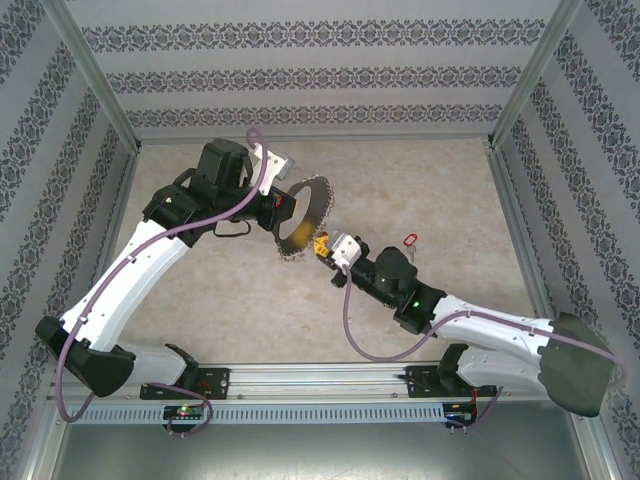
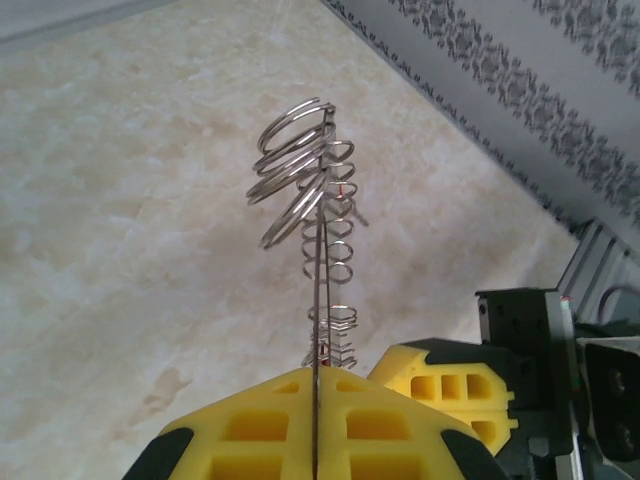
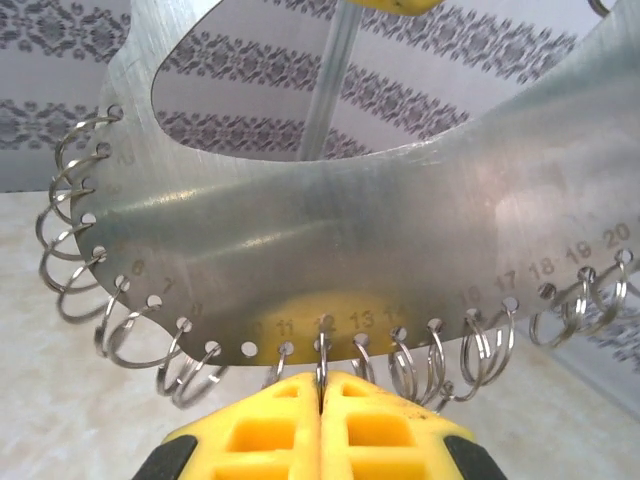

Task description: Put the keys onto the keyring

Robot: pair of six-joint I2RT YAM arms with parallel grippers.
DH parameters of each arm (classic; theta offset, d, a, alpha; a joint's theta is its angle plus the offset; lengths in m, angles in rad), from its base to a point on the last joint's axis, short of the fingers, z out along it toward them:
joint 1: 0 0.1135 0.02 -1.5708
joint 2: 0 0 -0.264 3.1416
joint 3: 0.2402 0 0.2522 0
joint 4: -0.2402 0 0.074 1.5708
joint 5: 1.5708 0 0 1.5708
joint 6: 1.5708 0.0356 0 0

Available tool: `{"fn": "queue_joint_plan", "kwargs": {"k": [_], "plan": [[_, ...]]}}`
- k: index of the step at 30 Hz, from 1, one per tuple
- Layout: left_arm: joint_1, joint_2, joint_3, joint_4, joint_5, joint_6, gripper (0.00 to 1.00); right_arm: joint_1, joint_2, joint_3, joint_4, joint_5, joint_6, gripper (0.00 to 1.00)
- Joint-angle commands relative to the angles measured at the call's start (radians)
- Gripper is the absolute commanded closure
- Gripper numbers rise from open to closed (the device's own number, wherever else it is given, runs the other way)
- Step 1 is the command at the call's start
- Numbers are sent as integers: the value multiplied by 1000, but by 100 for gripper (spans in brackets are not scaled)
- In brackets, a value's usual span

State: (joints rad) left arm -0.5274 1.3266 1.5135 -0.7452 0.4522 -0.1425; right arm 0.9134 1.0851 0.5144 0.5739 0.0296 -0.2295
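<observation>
Bright, even light — soft glare on the keyring (image 3: 300, 230), faint shadows, mostly sharp.

A beige marbled table (image 1: 230, 310) is enclosed on its far, left and right sides by walls (image 1: 320, 75) of grey patterned striped paper, with a metal rail (image 1: 320, 385) along its near edge.

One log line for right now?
left gripper shut on keyring rim | right gripper shut on small ring under 12 | red key lying on table

One key (image 1: 407, 241) right of the keyring (image 1: 303, 215)
</observation>
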Motion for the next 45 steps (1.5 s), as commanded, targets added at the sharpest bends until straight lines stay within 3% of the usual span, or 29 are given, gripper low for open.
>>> {"fn": "queue_joint_plan", "kwargs": {"k": [1,8,13,19,28,45], "plan": [[30,-37,-71,139,-17,-150,92,-51,-50,15,-126,-172,113,100],[48,-87,-319,303,-7,-336,86,-162,-93,71,-343,-395,178,100],[51,-94,-467,432,7,-428,84,-175,-91,125,-497,-439,162,100],[51,-74,-594,532,31,-484,80,-178,-39,246,-754,-394,92,100],[52,-35,-779,749,87,-589,72,-188,16,281,-775,-357,90,100],[51,-47,-945,806,-12,-545,49,-217,177,393,-895,-386,9,100]]}}
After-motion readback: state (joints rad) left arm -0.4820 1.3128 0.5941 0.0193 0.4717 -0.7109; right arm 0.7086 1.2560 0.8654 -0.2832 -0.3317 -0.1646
